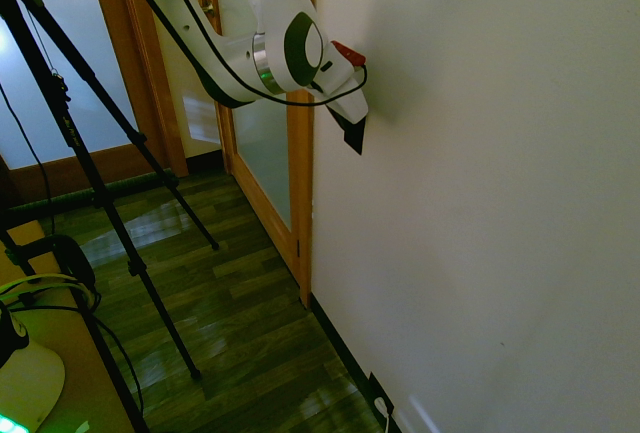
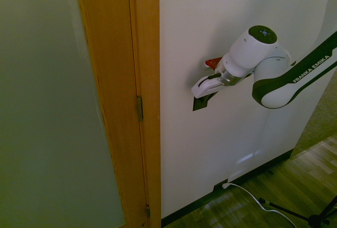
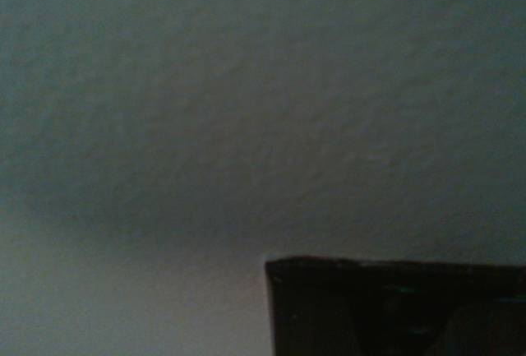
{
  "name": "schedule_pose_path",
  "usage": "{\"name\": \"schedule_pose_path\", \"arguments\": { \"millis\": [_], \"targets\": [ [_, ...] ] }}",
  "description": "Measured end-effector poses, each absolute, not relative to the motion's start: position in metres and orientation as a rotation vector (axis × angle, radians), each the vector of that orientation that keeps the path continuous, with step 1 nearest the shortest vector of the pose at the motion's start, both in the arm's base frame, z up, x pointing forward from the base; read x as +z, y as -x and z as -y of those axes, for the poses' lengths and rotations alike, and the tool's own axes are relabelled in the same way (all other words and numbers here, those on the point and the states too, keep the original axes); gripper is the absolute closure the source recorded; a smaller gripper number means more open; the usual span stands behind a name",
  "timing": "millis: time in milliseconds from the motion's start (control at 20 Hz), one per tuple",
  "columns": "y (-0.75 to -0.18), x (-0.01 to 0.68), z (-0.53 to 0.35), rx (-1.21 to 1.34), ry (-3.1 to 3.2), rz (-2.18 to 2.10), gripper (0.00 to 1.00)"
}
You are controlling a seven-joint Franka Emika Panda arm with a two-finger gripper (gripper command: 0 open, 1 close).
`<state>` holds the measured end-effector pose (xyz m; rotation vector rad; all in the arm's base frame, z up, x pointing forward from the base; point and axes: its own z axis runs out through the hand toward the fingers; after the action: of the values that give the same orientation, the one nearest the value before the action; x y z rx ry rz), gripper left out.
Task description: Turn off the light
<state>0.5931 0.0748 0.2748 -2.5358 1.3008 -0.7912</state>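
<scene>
On smooth wall (image 1: 480, 203), rectangular black switch (image 2: 202, 101) (matte)

The arm (image 1: 215, 48) is glossy white, built of rounded, swollen segments with smooth shells. Dark green-black bands and oval patches mark the joints — one large oval sits on the side of the wrist housing (image 1: 300, 48), and a round dark cap tops that same housing (image 2: 262, 33) with a tiny blue-lit mark in it. A bright metal ring (image 1: 264, 63) separates the wrist from the segment behind it. A thin black cable (image 1: 190, 28) runs along the outside of the shell and loops under the wrist. White lettering on a dark stripe (image 2: 310, 70) reads FRANKA EMIKA. The hand (image 2: 206, 87) is a flat white block, with a small red part (image 2: 212, 62) beside it.
</scene>
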Motion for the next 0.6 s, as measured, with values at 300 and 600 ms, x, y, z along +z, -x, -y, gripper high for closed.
{"name": "schedule_pose_path", "arguments": {
  "millis": [300, 600],
  "targets": [
    [-0.579, 0.267, -0.086, -0.836, 2.542, -1.247, 0.0],
    [-0.542, 0.272, -0.113, -0.897, 2.475, -1.229, 0.0]
  ]
}}
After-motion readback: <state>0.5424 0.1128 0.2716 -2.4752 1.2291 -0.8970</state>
